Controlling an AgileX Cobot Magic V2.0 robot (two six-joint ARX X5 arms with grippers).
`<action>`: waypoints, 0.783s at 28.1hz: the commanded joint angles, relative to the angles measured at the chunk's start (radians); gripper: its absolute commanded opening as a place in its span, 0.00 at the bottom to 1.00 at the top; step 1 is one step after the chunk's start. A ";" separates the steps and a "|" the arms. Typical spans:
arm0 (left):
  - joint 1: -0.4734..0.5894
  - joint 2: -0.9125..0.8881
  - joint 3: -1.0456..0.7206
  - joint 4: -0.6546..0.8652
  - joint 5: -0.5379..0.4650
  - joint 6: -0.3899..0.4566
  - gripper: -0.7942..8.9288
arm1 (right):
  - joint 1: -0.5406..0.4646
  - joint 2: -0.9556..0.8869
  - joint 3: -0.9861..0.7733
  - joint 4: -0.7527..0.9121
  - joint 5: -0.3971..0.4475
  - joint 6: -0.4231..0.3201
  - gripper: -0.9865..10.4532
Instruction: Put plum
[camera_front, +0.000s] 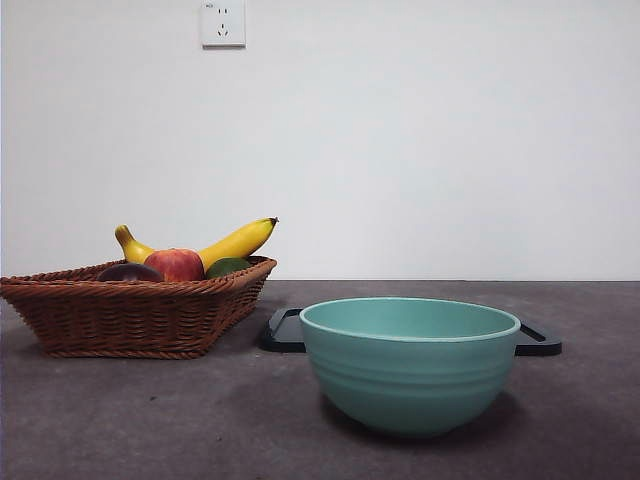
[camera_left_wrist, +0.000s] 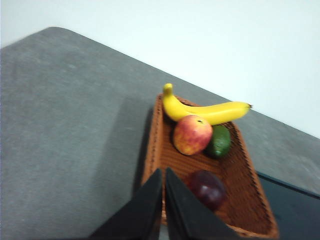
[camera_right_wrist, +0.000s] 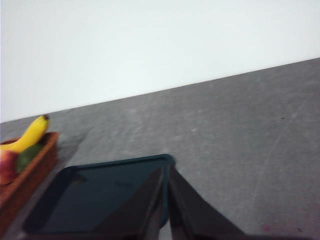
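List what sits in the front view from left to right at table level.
Wicker basket with the plum, apple and green fruit → dark tray → teal bowl.

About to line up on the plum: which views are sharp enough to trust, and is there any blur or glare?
Front view: sharp, evenly lit, the plum dark and half hidden behind the basket rim. Left wrist view: slightly soft, the plum has a small highlight; the left tool is shut short of the basket. Right wrist view: blurred, showing mostly the grey table and white wall.
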 joint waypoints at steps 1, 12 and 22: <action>0.001 0.078 0.091 -0.034 0.073 0.067 0.09 | -0.002 0.071 0.097 -0.045 -0.040 -0.037 0.09; -0.017 0.448 0.453 -0.311 0.349 0.293 0.09 | 0.007 0.495 0.497 -0.406 -0.289 -0.224 0.09; -0.124 0.637 0.700 -0.632 0.452 0.485 0.09 | 0.136 0.742 0.729 -0.722 -0.335 -0.384 0.09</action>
